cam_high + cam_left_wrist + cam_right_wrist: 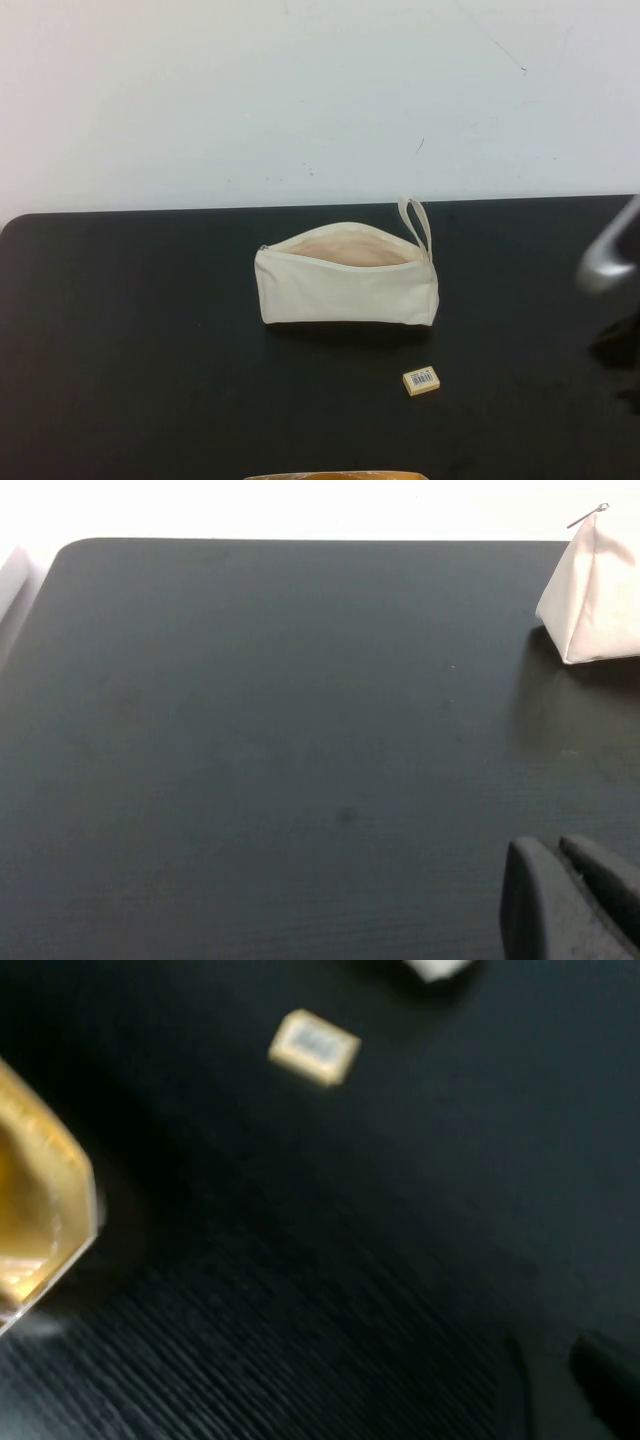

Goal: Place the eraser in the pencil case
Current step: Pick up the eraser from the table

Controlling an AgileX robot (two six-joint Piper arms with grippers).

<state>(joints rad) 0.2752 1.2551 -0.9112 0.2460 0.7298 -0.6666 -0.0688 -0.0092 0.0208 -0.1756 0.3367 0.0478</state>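
Note:
The pencil case (345, 280), a cream-white zip pouch, lies in the middle of the black table (130, 340). Its top is open and shows beige lining, and its loop strap (416, 222) is at its right end. The eraser (421, 381), a tiny tan block with a barcode label, lies on the table just in front of the pouch's right end. It also shows in the right wrist view (314, 1046). My right arm (608, 258) is at the table's right edge, and the right gripper (580, 1385) is well away from the eraser. My left gripper (562, 895) is shut and empty over bare table, left of the pouch's end (598, 590).
A yellow-orange object (335, 476) sits at the table's front edge, and is large in the right wrist view (35, 1210). A white wall stands behind the table's far edge.

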